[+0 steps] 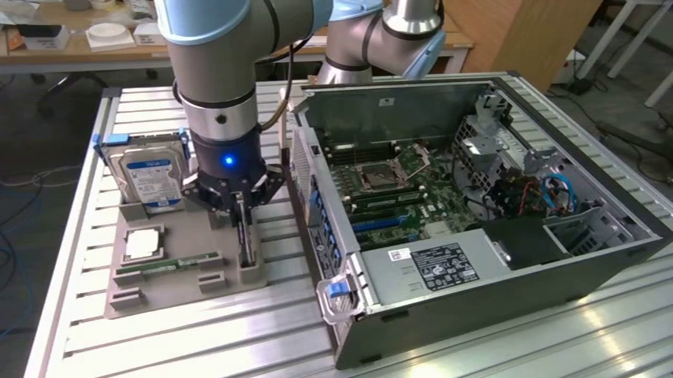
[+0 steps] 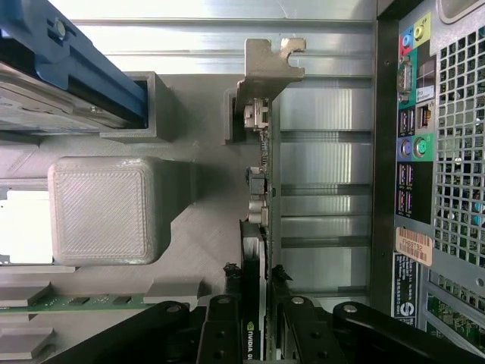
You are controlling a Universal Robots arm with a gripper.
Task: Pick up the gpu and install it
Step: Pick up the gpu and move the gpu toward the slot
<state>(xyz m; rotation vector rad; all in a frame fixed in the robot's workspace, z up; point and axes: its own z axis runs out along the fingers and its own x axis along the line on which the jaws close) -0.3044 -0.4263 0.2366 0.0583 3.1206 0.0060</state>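
tool (image 2: 255, 303) clenched on edge-on gpu (image 2: 260, 212), card faces unseen, lower edge sunk in holder (image 2: 204, 227)

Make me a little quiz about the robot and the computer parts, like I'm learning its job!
1. True or false: the gpu lies flat inside the computer case.
2. Fill in: the hard drive stands in the gray holder, and its label is blue and ____.
3. Which thing is the gripper right over? A the hard drive, B the gpu, C the computer case.
Key: 1 false, it stands on edge in the gray holder, outside the case. 2 white. 3 B.
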